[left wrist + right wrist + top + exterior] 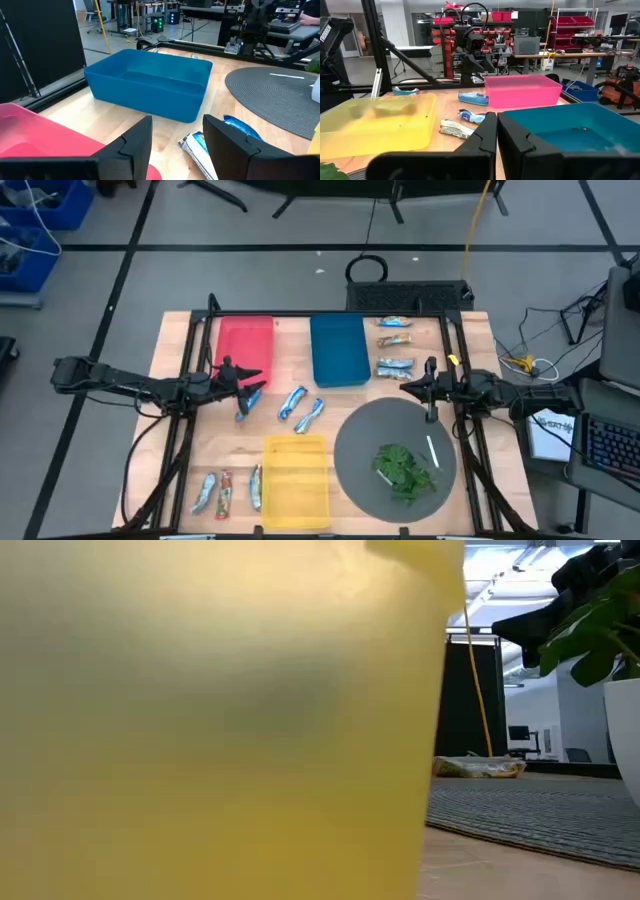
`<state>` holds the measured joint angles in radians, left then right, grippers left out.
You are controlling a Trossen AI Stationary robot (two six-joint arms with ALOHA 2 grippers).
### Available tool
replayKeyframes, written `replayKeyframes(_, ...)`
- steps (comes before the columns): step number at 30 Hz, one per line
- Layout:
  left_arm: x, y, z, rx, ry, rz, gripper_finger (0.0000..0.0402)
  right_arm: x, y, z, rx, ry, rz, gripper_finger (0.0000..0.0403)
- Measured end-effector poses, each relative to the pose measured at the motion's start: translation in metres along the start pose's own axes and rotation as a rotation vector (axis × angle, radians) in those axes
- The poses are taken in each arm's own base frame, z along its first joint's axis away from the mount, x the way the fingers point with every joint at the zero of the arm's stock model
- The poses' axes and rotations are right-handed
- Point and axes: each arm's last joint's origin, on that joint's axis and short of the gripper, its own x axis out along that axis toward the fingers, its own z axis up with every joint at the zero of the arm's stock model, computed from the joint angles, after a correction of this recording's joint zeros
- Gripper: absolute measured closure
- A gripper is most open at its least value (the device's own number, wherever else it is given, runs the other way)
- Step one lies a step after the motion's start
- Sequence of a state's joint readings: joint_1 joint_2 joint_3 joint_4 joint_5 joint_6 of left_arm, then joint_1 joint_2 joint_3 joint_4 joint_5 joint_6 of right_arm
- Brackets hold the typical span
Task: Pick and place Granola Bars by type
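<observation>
Granola bars (pixel 394 345): loose on worktop, far-right edge, centre, near-left corner; none binned, sorting barely begun. Left end effector (pixel 246 392): fingers apart, over a blue-and-white bar. Right end effector (pixel 430 392): fingers together, idle.

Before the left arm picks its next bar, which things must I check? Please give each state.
1. Left gripper open: ok.
2. Blue-and-white bar centred between its fingers: not ok, it lies toward one finger.
3. Blue bin free to receive: ok.
4. Right gripper clear of the left arm's area: ok, shut, near the grey mat.
5. Low view usable: not ok, the yellow bin blocks it.
</observation>
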<state>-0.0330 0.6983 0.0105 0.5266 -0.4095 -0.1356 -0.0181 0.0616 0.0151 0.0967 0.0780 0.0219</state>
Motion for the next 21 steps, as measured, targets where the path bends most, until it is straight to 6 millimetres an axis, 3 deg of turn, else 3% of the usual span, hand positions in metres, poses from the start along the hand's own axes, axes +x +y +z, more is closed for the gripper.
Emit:
replayKeyframes(18,0.0,0.0,0.0,0.0,0.0,0.0,0.0222,0.0,0.0,0.001,0.016,-0.011,-0.003,0.0396)
replayKeyframes(21,0.0,0.0,0.0,0.0,0.0,0.0,0.0222,0.0,-0.004,0.01,0.066,-0.098,-0.129,0.0396)
